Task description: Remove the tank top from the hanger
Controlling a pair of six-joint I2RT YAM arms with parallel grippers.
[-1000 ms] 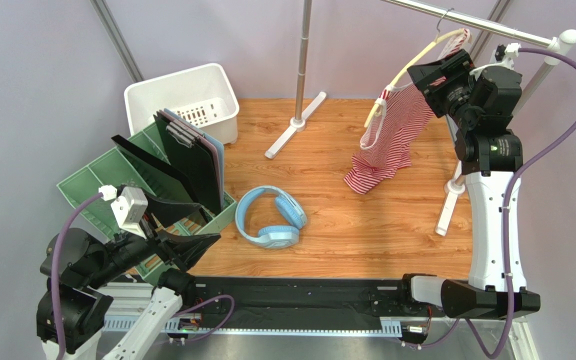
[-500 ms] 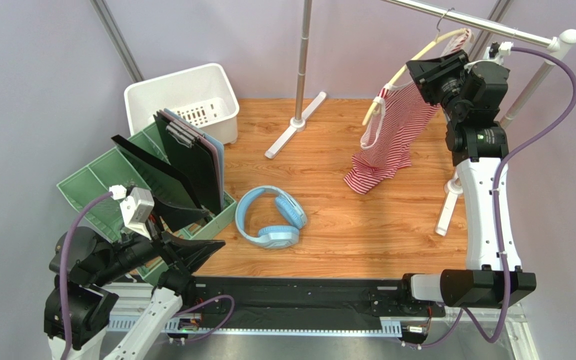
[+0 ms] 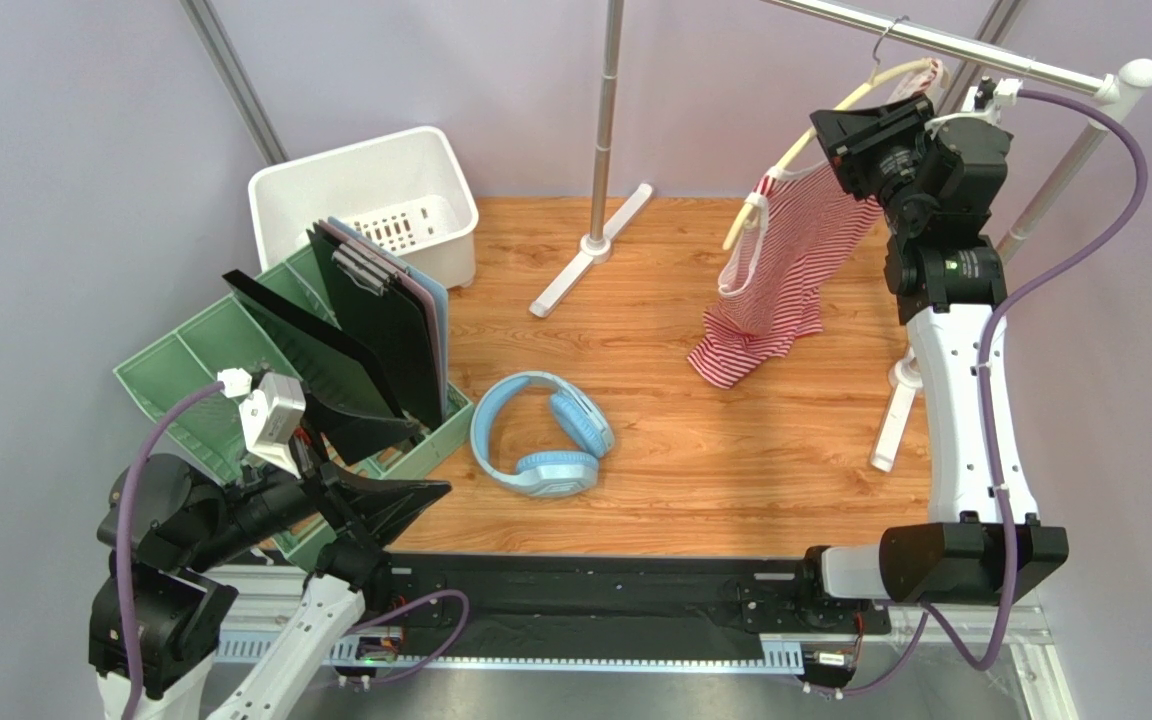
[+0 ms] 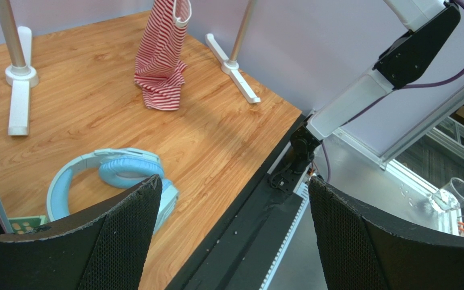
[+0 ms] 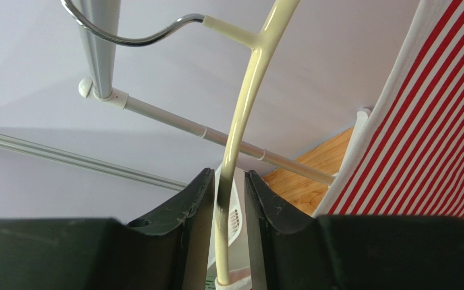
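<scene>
Step looks like bracing: right gripper still closing around hanger arm; tank top hangs from its lower end (hem on table); left gripper wide, empty; next move likely calls for drawing the strap off that end.

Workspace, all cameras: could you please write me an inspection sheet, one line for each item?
Surface: wooden table top, nothing spilled seen.
Job's things: tank top hangs on the hanger, with its hem touching the table; the hanger is hooked on the rail.
Clutter: blue headphones, white basket, green file rack.
Grippers: left gripper open and empty; right gripper still closing around the hanger's arm.
Cables: purple cable loops near the rail's end.
Surroundings: grey walls.
</scene>
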